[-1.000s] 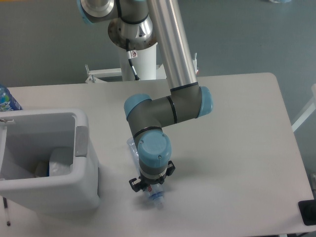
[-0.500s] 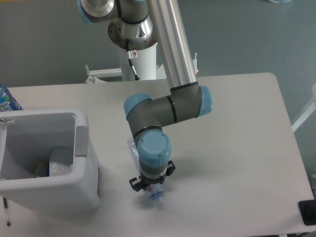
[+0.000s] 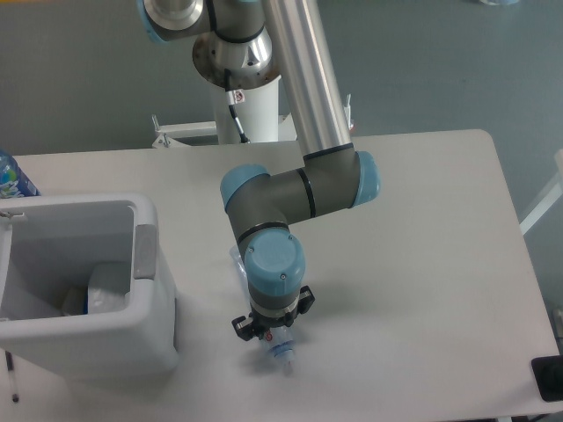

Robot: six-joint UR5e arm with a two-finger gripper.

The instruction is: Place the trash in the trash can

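Observation:
The trash still on the table is a clear crushed bottle (image 3: 280,353). It lies under my wrist, with its blue-capped end poking out below and its other end (image 3: 236,262) showing at the upper left. My gripper (image 3: 271,327) points straight down onto the bottle's middle. Its fingers are mostly hidden by the wrist, and only black knuckles show on either side. It is still open over the bottle. The white trash can (image 3: 148,264) stands at the left, and a crumpled translucent wrapper (image 3: 107,290) lies inside it.
A blue-labelled bottle (image 3: 10,178) stands at the far left edge behind the trash can. The arm's base column (image 3: 246,114) rises at the table's back edge. A black object (image 3: 549,378) sits at the front right corner.
The wrist has shifted a few pixels down and right in the last half second. The bottle's capped end shifted with it. Nothing else has moved.

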